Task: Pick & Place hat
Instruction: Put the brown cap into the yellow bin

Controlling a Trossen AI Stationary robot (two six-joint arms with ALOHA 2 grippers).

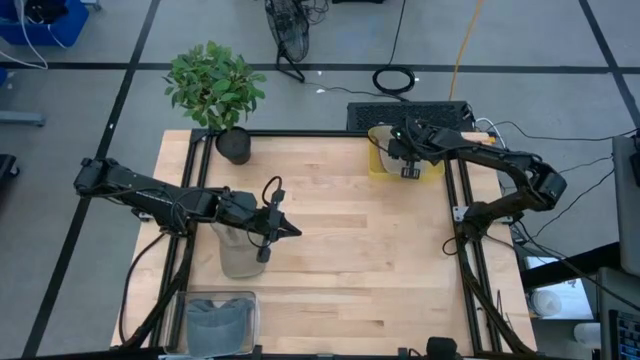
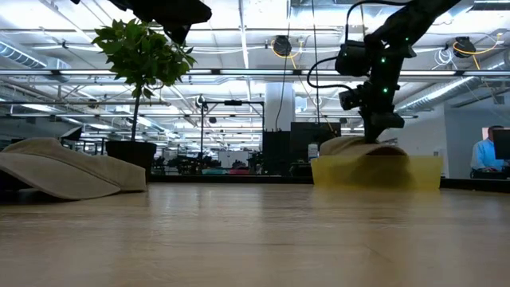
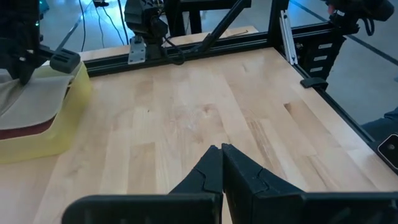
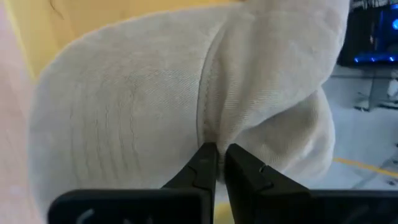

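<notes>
Writing: no brand, label or readable text shows on any thing.
Clear box (image 1: 218,318): at the table's (image 1: 340,280) near left corner, with grey cloth inside.
Second hat (image 1: 240,250): beige, lying on the wood left of the yellow bin, under the left gripper.
Potted plant (image 1: 218,92): at the far left corner, well left of the yellow bin.
Left gripper (image 1: 290,231): above the table, left of the yellow bin, fingers pressed together, holding nothing.
Yellow bin (image 1: 378,165): at the table's far right corner.
Hat (image 4: 155,106): cream cloth with a stitched seam, lying in the yellow bin, its crown rising above the rim.
Right gripper (image 1: 410,160): over the yellow bin, fingers pinched on a fold of the hat's cloth.
</notes>
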